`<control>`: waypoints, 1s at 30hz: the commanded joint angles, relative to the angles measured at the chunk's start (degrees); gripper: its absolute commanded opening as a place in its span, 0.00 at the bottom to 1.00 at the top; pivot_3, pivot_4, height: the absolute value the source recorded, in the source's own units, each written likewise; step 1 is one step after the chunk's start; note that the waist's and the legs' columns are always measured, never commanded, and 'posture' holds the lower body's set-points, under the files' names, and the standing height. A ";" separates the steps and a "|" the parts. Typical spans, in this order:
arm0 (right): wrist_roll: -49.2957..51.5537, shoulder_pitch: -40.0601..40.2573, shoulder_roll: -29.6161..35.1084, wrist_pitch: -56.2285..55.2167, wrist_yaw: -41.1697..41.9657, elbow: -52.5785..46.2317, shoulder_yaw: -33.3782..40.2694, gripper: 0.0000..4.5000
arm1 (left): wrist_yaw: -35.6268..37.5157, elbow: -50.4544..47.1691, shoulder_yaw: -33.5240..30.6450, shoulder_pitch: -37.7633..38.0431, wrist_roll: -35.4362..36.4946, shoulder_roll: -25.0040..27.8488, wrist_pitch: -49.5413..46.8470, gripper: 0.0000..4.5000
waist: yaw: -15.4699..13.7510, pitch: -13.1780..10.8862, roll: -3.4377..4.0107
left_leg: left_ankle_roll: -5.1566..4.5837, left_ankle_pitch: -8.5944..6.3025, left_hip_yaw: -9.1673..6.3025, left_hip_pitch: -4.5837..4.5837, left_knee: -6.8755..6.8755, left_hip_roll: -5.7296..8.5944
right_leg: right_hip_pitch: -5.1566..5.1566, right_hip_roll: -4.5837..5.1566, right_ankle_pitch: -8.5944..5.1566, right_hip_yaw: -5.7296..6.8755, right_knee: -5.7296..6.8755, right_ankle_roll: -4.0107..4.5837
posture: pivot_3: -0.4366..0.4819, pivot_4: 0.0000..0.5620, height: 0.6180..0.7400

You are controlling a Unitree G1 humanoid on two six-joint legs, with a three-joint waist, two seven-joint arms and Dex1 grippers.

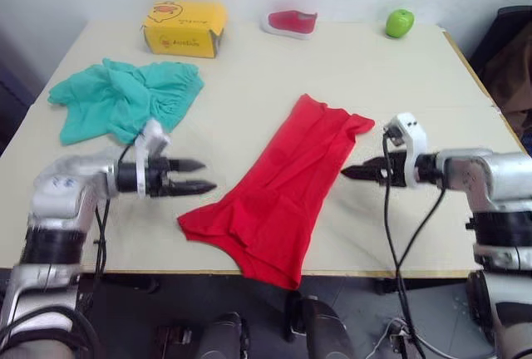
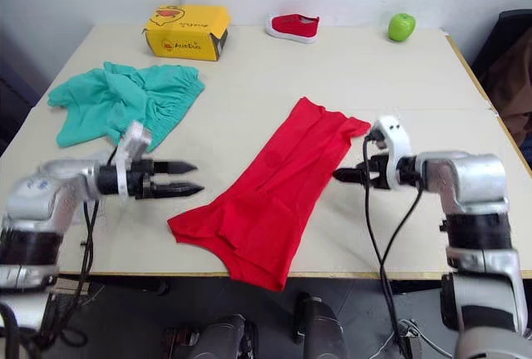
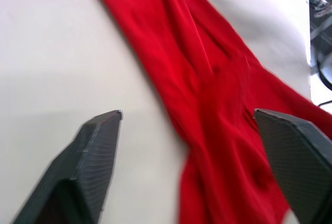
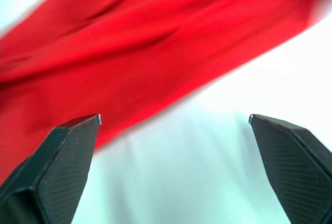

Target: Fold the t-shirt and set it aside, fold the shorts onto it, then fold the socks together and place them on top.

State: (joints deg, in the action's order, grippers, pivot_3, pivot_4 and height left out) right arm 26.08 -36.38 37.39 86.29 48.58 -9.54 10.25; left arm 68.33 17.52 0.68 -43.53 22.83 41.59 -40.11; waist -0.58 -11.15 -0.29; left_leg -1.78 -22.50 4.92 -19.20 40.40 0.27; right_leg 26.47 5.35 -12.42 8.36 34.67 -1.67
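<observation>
The table [image 1: 249, 76] is cream-coloured and carries every item in view.

The t-shirt [image 1: 283, 189] lies at the table's centre, reaching toward 6 o'clock. It forms a long crumpled strip running diagonally from a narrow end near the centre to a wide end at the near edge, where its lowest corner hangs slightly over the rim.

The shorts [image 1: 125, 97] lie bunched at 10 o'clock from the t-shirt, well apart from it.

The yellow box [image 1: 184, 27] stands at 11 o'clock, near the far edge and beyond the shorts.

The red-and-white shoe [image 1: 290, 22] rests at 12 o'clock, at the far edge.

The green apple [image 1: 400, 22] sits at 1 o'clock, at the far edge.

The left gripper [image 1: 198, 175] is at 9 o'clock from the t-shirt, just beside its wide end, not touching. Its fingers are spread, pointing at the cloth, with nothing between them.

The right gripper [image 1: 351, 173] is at 3 o'clock from the t-shirt, its tip just beside the cloth's edge. The right wrist view shows its fingers [image 4: 62, 167] spread wide over bare table, with the cloth just ahead and nothing held.
</observation>
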 commanded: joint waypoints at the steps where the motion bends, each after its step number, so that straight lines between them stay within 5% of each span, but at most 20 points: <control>1: 10.41 6.73 -0.91 6.21 -3.59 -11.00 5.40 1.00 | 0.84 13.52 4.30 -8.01 -4.98 -4.46 5.78 0.99 | -0.34 0.01 -0.02 | 0.00 0.00 0.01 0.02 0.00 0.02 | 0.00 0.00 0.00 0.00 0.01 0.00 | 0.48 0.27 1.00; 10: 32.74 17.86 -7.32 6.21 -20.53 -15.56 6.08 1.00 | -4.82 44.84 8.19 -22.49 -16.27 -17.30 22.83 0.99 | -0.08 0.02 -0.05 | -0.01 0.00 0.26 0.03 -0.09 0.01 | 0.10 -0.15 0.01 -0.11 0.00 -0.01 | 0.48 0.27 1.00; 17: 40.25 16.30 -15.11 6.21 -34.23 -10.93 4.61 1.00 | -7.34 53.11 5.88 -25.90 -18.50 -22.61 27.00 0.99 | -0.19 0.06 -0.11 | -0.06 0.03 0.24 0.07 -0.12 0.04 | 0.09 -0.06 0.02 -0.12 0.04 -0.01 | 0.48 0.27 1.00; 21: 41.91 16.66 -17.05 6.21 -39.65 -9.45 3.87 1.00 | -8.50 54.51 5.22 -26.47 -19.96 -24.09 28.12 0.79 | -0.17 0.06 -0.13 | -0.07 0.03 0.24 0.07 -0.13 0.03 | 0.08 -0.05 0.02 -0.12 0.04 -0.01 | 0.48 0.27 1.00; 23: 41.73 17.00 -17.60 6.21 -41.82 -8.66 4.03 0.92 | -9.61 55.07 4.99 -26.59 -20.68 -24.41 28.40 0.67 | -0.05 0.09 -0.17 | -0.07 0.02 0.23 0.07 -0.13 0.03 | 0.08 -0.05 0.01 -0.12 0.04 -0.01 | 0.48 0.27 1.00; 30: 42.23 16.81 -16.93 6.21 -44.52 -8.54 4.22 0.41 | -9.88 55.82 3.43 -26.69 -21.75 -24.72 28.74 0.18 | 0.37 0.09 -0.17 | -0.08 0.02 0.23 0.08 -0.17 0.02 | 0.09 -0.05 0.01 -0.13 0.04 -0.01 | 0.48 0.27 1.00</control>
State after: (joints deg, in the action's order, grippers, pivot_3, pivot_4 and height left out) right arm 67.87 -20.49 19.92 91.31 4.64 -17.90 15.50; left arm 58.24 73.05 4.88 -69.31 1.62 16.93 -11.75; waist -0.21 -11.05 -0.47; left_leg -1.86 -22.47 5.15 -19.13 40.23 0.29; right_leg 26.56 5.30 -12.41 8.24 34.70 -1.68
